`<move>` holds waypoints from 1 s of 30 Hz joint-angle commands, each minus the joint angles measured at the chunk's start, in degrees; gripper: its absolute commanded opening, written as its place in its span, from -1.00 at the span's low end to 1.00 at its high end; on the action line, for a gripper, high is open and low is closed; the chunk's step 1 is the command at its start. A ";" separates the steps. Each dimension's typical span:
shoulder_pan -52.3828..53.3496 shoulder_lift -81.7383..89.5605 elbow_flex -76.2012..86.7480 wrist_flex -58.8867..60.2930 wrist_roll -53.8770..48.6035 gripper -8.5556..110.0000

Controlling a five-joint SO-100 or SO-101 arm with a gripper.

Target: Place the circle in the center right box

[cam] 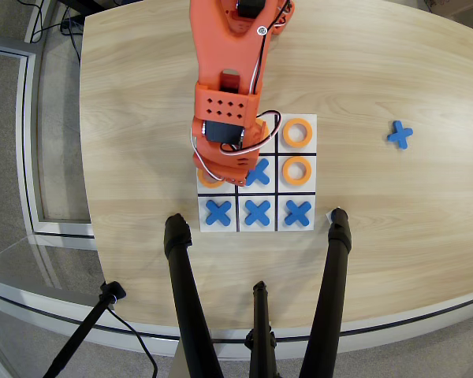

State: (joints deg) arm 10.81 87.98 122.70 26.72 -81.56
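1. The circle, an orange ring, lies in the center left box — the middle-row cell at the overhead view's left end — mostly hidden under the orange arm.
2. The hand sits right above it; whether its fingers are apart or together cannot be told.
3. The white grid board rests on the wooden tabletop: two orange rings in its right column, a blue X at centre, three blue X pieces along the bottom row.
4. One more blue X lies well apart, to the right.
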 commanded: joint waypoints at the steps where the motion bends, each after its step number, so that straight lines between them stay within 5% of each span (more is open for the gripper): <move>1: 0.00 -0.44 -2.29 -0.79 0.70 -0.86; 30: -0.35 -1.41 -3.69 -1.14 2.20 -0.77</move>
State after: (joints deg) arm 9.84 85.78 121.29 26.28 -79.63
